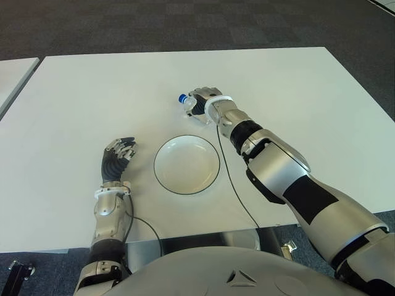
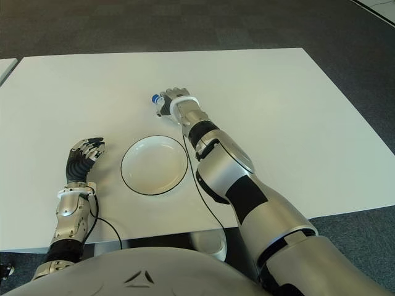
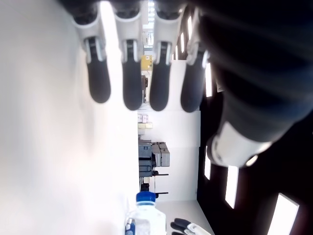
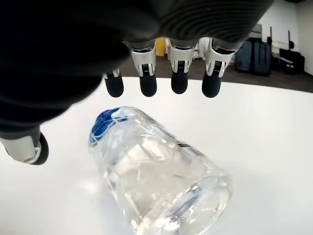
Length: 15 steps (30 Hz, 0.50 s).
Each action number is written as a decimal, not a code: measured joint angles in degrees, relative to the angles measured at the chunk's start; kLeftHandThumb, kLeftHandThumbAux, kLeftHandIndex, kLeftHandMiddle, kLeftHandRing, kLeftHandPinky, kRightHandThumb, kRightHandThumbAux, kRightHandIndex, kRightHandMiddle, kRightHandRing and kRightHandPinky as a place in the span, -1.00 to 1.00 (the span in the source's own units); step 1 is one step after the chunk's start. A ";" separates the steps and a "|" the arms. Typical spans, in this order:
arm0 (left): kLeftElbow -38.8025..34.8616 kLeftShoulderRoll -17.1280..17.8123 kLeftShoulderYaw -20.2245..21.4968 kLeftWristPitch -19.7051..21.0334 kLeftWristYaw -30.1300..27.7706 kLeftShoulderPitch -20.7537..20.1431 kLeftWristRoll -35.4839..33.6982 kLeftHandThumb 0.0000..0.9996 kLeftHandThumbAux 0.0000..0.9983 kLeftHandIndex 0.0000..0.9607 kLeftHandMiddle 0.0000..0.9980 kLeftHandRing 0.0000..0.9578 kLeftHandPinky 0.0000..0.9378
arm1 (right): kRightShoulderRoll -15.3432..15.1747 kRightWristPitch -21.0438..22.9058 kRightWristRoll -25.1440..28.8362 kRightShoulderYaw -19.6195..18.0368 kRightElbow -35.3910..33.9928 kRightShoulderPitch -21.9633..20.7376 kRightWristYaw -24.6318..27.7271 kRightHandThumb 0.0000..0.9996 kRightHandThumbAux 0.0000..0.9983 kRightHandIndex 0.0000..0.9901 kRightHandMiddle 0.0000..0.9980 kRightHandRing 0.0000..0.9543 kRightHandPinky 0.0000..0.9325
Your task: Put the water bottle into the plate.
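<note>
Desk (image 1: 296, 92): plain white. Plate (image 1: 186, 164): white w/ thin dark rim line. Water bottle (image 4: 156, 171): clear plastic, blue cap, at 12 o'clock from plate. Right hand (image 1: 203, 102): black fingers w/ silver knuckles, white wrist band. Left hand (image 1: 117, 157), 9 o'clock from plate: same black/silver. Carpet (image 1: 185, 24): dark grey, faint weave pattern.

Even, bright overhead light fell on the white table (image 1: 92, 92), which glared almost blank. Shadows were faint. Close fingers (image 4: 146, 83) in the wrist views were blurred, and dark palms filled part of those frames.
</note>
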 measured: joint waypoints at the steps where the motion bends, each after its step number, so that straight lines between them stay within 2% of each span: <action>1: -0.06 -0.12 -0.01 0.03 0.00 0.00 -0.01 0.39 0.45 -0.15 -0.32 -0.30 -0.19 | 0.00 0.01 -0.11 0.23 0.05 0.00 0.00 0.11 -0.29 -1.00 -1.00 -1.00 -1.00; 9: -0.32 -0.44 -0.02 0.22 0.00 0.00 0.00 0.39 0.45 -0.15 -0.33 -0.28 -0.17 | -0.02 0.10 -0.77 1.98 0.25 -0.58 -0.07 0.15 -0.30 -1.00 -1.00 -1.00 -1.00; 15: -0.64 -0.51 -0.08 0.56 0.00 0.00 0.01 0.39 0.45 -0.15 -0.34 -0.29 -0.19 | 0.02 0.33 -0.99 2.89 0.27 -2.85 -0.29 0.16 -0.29 -1.00 -1.00 -1.00 -1.00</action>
